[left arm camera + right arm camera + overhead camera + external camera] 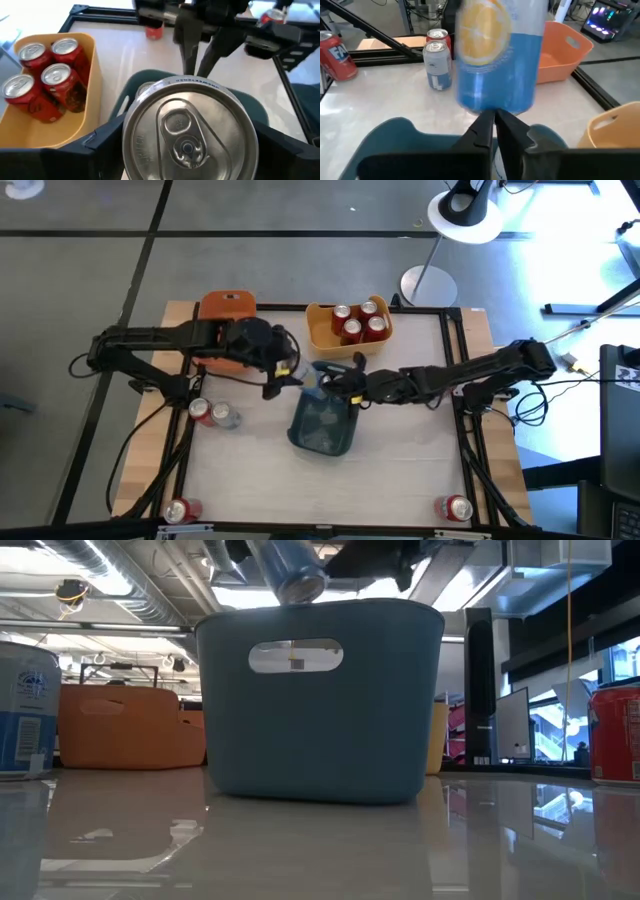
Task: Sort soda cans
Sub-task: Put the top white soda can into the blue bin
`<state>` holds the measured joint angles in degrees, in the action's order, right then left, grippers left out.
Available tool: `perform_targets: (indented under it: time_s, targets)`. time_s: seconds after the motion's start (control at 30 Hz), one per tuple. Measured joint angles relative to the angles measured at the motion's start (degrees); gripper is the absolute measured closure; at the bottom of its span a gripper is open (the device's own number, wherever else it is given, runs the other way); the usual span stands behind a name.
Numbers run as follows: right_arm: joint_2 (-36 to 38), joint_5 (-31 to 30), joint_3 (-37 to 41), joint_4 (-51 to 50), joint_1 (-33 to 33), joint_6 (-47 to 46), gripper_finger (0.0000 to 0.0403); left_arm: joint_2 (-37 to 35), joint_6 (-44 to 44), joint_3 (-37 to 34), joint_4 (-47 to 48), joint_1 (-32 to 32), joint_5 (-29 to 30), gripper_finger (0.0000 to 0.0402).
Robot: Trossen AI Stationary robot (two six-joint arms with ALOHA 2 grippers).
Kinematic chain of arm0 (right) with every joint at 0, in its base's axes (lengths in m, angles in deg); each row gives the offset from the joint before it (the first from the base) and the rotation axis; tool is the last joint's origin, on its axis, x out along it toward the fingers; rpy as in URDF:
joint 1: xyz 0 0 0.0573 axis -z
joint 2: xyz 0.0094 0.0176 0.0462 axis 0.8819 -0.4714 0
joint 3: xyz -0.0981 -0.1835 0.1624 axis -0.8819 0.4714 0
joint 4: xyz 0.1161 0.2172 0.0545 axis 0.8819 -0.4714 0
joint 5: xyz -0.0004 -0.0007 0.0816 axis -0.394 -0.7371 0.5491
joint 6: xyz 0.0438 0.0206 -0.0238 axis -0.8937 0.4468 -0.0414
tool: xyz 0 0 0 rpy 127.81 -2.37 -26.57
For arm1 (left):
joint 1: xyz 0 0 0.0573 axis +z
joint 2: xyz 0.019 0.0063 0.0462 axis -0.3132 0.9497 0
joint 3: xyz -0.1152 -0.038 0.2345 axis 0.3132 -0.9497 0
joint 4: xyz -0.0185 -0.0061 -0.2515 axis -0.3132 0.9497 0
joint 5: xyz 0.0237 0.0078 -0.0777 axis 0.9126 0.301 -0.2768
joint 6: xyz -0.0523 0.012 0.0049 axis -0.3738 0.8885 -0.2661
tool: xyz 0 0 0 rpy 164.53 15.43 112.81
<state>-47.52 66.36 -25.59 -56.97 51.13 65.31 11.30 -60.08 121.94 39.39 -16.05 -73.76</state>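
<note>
**Four camera positions around one tabletop [400,470].**
The high view looks straight down from above and takes in the whole tabletop and both arms. The low view sits at tabletop height, facing level across it, very near the blue-grey bin [320,700] that fills its middle. The left wrist view looks along its own arm, close over a blue can [190,132], towards the yellow bin [87,107]. The right wrist view looks the opposite way past the same can towards the orange bin [562,52]. All four views share the blue-grey bin; the high view and both wrist views also share the yellow bin.
</note>
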Motion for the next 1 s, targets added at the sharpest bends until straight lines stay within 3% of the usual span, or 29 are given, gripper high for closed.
perform_targets:
  time_s: [0.33,0.5,0.87,1.0]
  targets:
    - [-3.9,-0.1,0.1,5.0,0.2,0.4,0.0380,0.9,0.5,-0.1,-3.7,-1.9,-0.6,0.0110]
    - [-4.2,-0.2,0.1,2.9,0.2,0.6,0.0384,1.9,-0.1,-0.1,-5.1,-1.9,-0.8,0.0111]
    - [7.3,-1.0,0.1,-27.0,-2.2,-7.0,0.0384,6.4,-1.4,0.0,-4.6,-4.2,-1.2,0.0111]
    - [10.8,-6.6,0.1,-36.0,-4.6,-12.8,0.0384,10.3,-1.1,0.0,-7.2,-5.1,0.5,0.0108]
